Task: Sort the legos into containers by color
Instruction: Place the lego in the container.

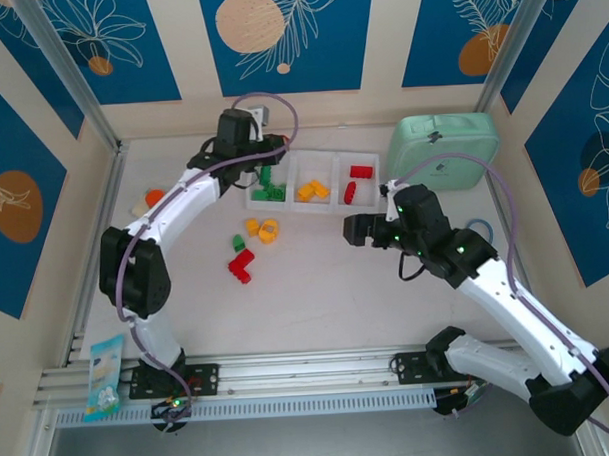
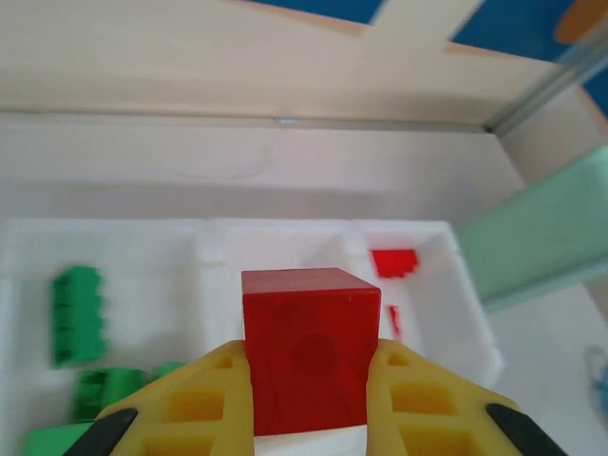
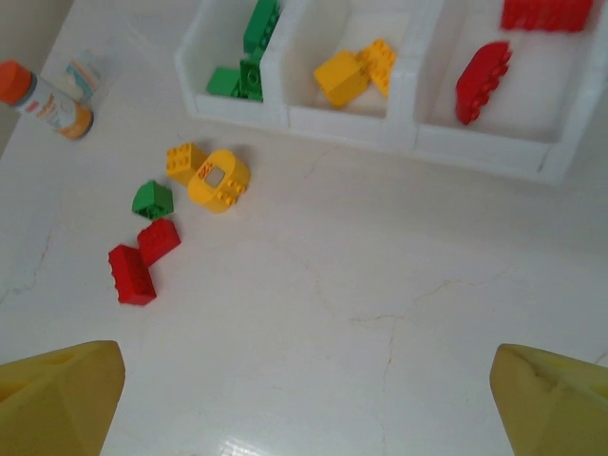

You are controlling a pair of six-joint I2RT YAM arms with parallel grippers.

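Clenched on a red brick (image 2: pixel 309 347), the left jaws pinch it between their yellow fingers (image 2: pixel 190 408), its smooth faces up and no studs in view. Just beyond them sits the white tray (image 2: pixel 228 225), its long axis running left to right across the far part of the worktop (image 1: pixel 317 288). From above, these jaws hang over the tray's left end, about where the green compartment (image 1: pixel 270 184) meets the middle one with the yellow bricks (image 1: pixel 312 190). The red compartment (image 1: pixel 356 181) is the right-hand one, so I judge the held brick has to travel right along the tray, past the middle cell, before it is let go. The right jaws are released, fingers (image 3: pixel 66 385) spread wide, hovering above bare worktop just near of the tray's right end. That arm is closer to the red compartment but carries nothing. The loose bricks lie near and left of the tray, closer to the left arm: two red (image 3: pixel 142 258), one green (image 3: pixel 152 199) and two yellow (image 3: pixel 209 176). Further out are an orange-capped bottle (image 3: pixel 43 100) at the left, a mint-green case (image 1: pixel 442 148) at the far right and a packet (image 1: pixel 105 375) at the near left edge. Print on the bottle and packet is too blurred to read.
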